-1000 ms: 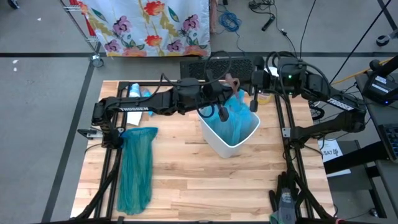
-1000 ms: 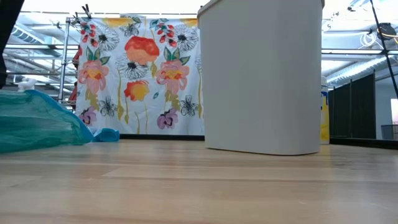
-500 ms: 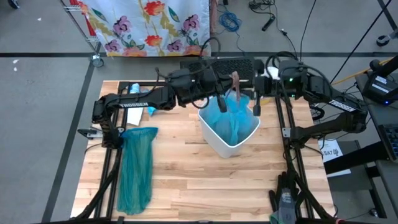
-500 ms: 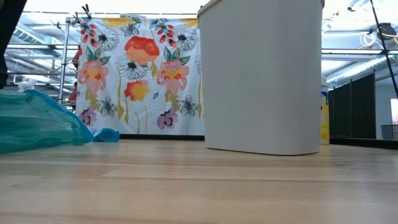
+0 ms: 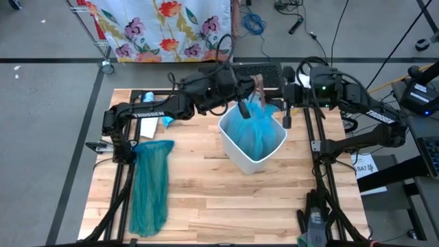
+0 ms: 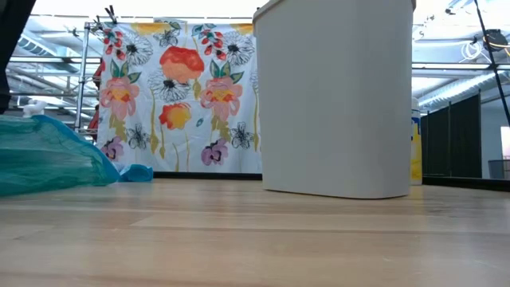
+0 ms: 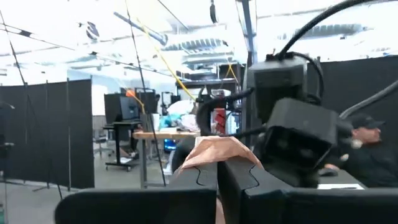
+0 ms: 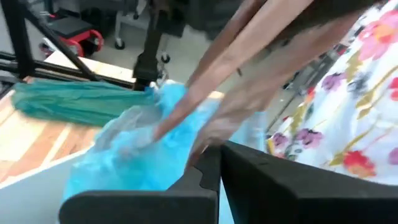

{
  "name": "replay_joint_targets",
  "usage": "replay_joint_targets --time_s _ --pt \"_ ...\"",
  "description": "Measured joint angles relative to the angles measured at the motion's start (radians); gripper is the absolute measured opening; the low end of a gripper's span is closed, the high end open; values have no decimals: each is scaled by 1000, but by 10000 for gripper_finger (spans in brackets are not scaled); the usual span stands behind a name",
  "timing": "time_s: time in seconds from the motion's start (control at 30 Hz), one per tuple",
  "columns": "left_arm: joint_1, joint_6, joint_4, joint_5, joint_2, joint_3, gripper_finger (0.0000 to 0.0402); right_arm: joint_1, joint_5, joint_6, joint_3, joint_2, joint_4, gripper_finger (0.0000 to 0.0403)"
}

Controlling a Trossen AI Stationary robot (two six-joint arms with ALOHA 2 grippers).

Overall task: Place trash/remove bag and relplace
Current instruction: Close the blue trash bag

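High view: the pale blue bag (image 5: 252, 130), bunched, rises from the white bin (image 5: 255, 162) mid-table. I hold its drawstring, above the neck, with both closed tools, left tool (image 5: 245, 110) and right tool (image 5: 284, 113), the pinkish-brown strip (image 7: 214, 152) pinched in the left. I should lift straight, evenly. The exact grip points and the bag's contents are hidden; the teal bag (image 5: 149, 185) lies well apart.

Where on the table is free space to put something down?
Bare wood lies in front of the white bin, between the teal bag and the right frame rail. Crowded behind the bin, where both hands meet over the blue bag.
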Motion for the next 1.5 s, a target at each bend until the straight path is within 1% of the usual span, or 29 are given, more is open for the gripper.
replay_joint_targets --time_s 0.07,0.13,0.3,0.47,0.6,0.63,0.73,0.97,1.17,1.23,1.33,1.5 --pt "3 -1 -4 0 0 0 0 0 21 -11 3 -15 -2 0" --pt "5 -1 -5 0 0 0 0 -1 44 -11 34 -25 -8 0" --pt "5 -1 -3 0 0 0 0 -1 47 8 132 -31 -43 0" --pt "5 0 -2 0 0 0 0 -1 -21 61 157 -31 -76 0" --pt "5 0 1 0 0 0 0 -1 -28 87 156 -4 -112 0" --pt "5 0 2 2 0 0 0 -1 -33 90 156 5 -107 0" --pt "5 -1 2 13 0 0 0 -1 -96 90 156 40 -52 0" --pt "-14 -1 0 16 0 0 0 -2 -98 45 155 136 35 0" --pt "-26 0 -5 17 0 -1 0 -1 -106 33 155 186 92 0" --pt "-26 1 -12 17 -7 -1 0 -2 -141 34 155 194 110 0" --pt "-25 34 -18 16 -33 -2 0 -1 -228 70 155 198 133 0" --pt "-15 76 -17 16 -92 -2 0 8 -279 97 156 228 125 0"
